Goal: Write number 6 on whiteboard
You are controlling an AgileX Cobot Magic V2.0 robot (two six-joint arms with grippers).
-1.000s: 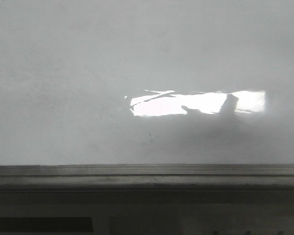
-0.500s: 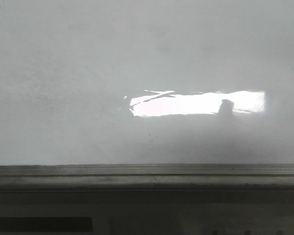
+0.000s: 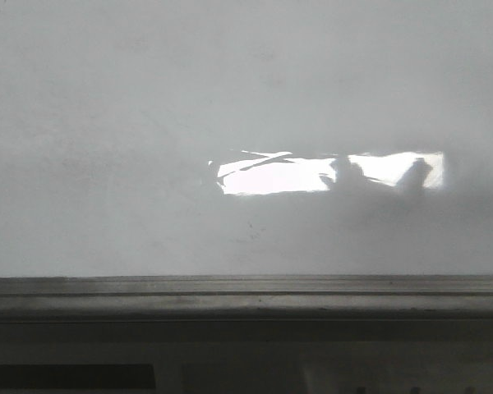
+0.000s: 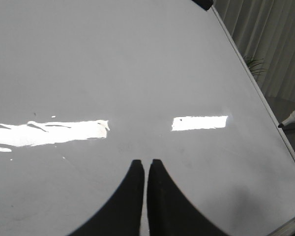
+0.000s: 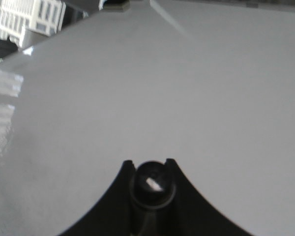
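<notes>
Over whiteboard [image 5: 196,88]: right hand [image 5: 148,169] grips marker [image 5: 152,184]; left hand [image 4: 146,169] pinched together, holding nothing; no readable writing.

One whiteboard [image 3: 148,123], unmarked. Two hands: left hand [image 4: 146,167], right hand [image 5: 148,164]. One black marker [image 5: 151,189] in the right hand.
</notes>
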